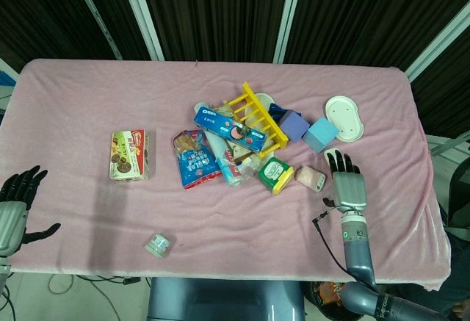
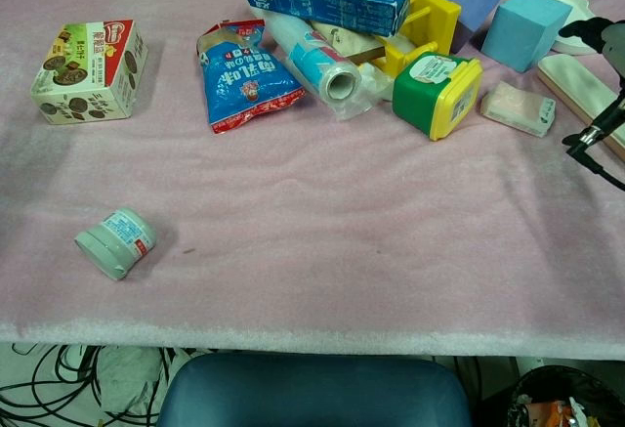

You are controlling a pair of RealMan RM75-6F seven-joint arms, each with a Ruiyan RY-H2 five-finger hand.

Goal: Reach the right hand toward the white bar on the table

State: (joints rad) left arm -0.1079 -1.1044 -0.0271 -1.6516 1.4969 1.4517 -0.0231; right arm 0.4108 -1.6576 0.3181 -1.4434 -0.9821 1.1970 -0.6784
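The white bar lies at the right edge of the pink table, beside a small pink packet. In the head view my right hand lies flat over the bar and hides nearly all of it, its fingers apart and pointing away from me. The chest view shows only the edge of that hand, above the bar's far end. I cannot tell whether it touches the bar. My left hand hangs open over the table's near left corner, holding nothing.
A cluster sits mid-table: yellow rack, blue cookie box, blue snack bag, green-and-yellow tub, purple cube, light blue cube. A white dish lies behind the bar. Far left are a snack box and a small jar.
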